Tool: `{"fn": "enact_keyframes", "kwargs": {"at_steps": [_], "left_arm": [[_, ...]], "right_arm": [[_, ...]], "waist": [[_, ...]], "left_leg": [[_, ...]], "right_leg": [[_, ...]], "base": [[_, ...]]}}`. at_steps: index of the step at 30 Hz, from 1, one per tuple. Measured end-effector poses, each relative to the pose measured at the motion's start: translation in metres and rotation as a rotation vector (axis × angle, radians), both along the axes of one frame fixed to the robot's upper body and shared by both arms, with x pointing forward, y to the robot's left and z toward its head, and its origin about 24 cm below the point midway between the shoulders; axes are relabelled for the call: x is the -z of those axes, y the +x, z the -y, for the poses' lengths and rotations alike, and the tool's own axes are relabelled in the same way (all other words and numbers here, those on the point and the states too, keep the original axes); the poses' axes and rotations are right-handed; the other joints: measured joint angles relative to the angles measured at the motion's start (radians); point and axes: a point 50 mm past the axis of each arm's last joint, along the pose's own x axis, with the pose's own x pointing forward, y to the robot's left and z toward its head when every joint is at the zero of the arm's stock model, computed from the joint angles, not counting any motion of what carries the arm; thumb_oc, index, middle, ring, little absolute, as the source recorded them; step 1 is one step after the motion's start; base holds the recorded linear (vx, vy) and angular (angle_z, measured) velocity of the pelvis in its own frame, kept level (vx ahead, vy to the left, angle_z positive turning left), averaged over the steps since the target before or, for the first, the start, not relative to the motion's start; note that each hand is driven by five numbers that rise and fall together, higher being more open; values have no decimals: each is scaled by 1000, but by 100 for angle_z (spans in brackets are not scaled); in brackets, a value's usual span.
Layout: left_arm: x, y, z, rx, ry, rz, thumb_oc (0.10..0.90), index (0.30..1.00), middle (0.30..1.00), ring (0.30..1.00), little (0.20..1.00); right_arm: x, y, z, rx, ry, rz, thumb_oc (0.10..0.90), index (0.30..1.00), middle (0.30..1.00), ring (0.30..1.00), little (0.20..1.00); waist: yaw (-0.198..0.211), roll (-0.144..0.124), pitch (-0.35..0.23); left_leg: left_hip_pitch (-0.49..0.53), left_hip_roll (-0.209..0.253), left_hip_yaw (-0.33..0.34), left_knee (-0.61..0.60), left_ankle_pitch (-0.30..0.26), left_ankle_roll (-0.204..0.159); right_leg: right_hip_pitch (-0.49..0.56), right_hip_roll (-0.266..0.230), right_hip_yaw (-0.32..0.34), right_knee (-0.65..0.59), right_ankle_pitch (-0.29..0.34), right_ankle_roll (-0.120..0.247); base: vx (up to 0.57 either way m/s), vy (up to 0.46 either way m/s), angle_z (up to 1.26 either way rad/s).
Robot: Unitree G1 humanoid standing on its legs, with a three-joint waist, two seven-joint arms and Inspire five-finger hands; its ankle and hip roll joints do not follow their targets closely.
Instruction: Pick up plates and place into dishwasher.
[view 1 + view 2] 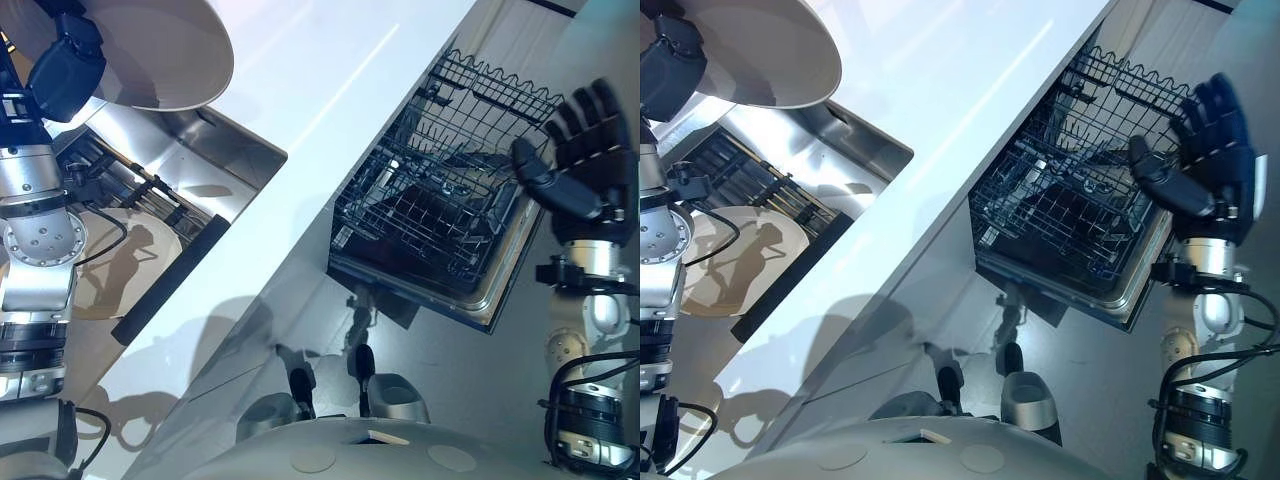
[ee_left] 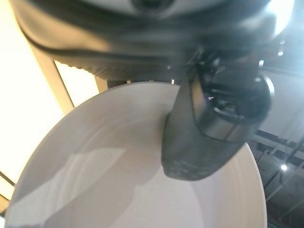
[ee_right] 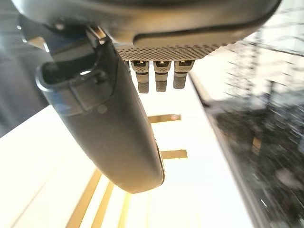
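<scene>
A large beige plate [image 1: 165, 50] is held up above the sink at the upper left, with my left hand [image 1: 62, 70] shut on its rim. In the left wrist view the thumb [image 2: 209, 128] presses on the plate's [image 2: 118, 185] face. A second beige plate [image 1: 130, 260] lies in the steel sink [image 1: 205, 150]. The dishwasher's dark wire rack [image 1: 440, 210] is pulled out at the right. My right hand [image 1: 580, 165] hovers open beside the rack's right edge, fingers spread, holding nothing.
A long white counter [image 1: 300, 130] runs diagonally between the sink and the dishwasher. A dark drying rack [image 1: 125, 180] sits in the sink beside the lying plate. The open dishwasher door [image 1: 500, 295] juts out over the grey floor [image 1: 470, 370].
</scene>
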Motion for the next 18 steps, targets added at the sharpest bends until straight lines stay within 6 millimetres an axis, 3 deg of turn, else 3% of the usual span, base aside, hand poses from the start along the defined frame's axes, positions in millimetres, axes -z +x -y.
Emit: {"fn": "enact_keyframes", "kwargs": {"at_steps": [3, 5, 12, 18], "left_arm": [[3, 1, 2, 7, -21, 0, 100, 300, 300, 300, 200], [6, 4, 7, 26, -49, 5, 100, 300, 300, 300, 200], [1, 26, 56, 128, 53, 54, 100, 300, 300, 300, 200], [2, 32, 77, 188, 31, 72, 100, 300, 300, 300, 200]], "right_arm": [[-16, 1, -1, -54, -37, 66, 800, 900, 900, 900, 900], [-25, 8, -12, -159, -36, 99, 800, 900, 900, 900, 900], [-60, 49, -100, -583, -180, 138, 800, 900, 900, 900, 900], [-73, 56, -129, -661, -250, 161, 800, 900, 900, 900, 900]], "waist": [[-5, 8, -13], [-5, 8, -14], [28, 7, -15], [56, 6, -17]], "left_leg": [[1, 2, -1, -1, 1, -1], [4, 2, -2, -1, 1, -2], [11, 10, -32, -11, 25, -12], [13, 13, -49, -13, 30, -16]], "right_leg": [[1, 0, 1, 0, 0, 0], [4, 1, 0, 0, 1, -1], [18, 10, -26, -1, 7, -10], [26, 16, -35, -1, 7, -11]], "base": [[0, -12, -1], [6, -35, -2], [11, -39, 13], [16, -25, 8]]}}
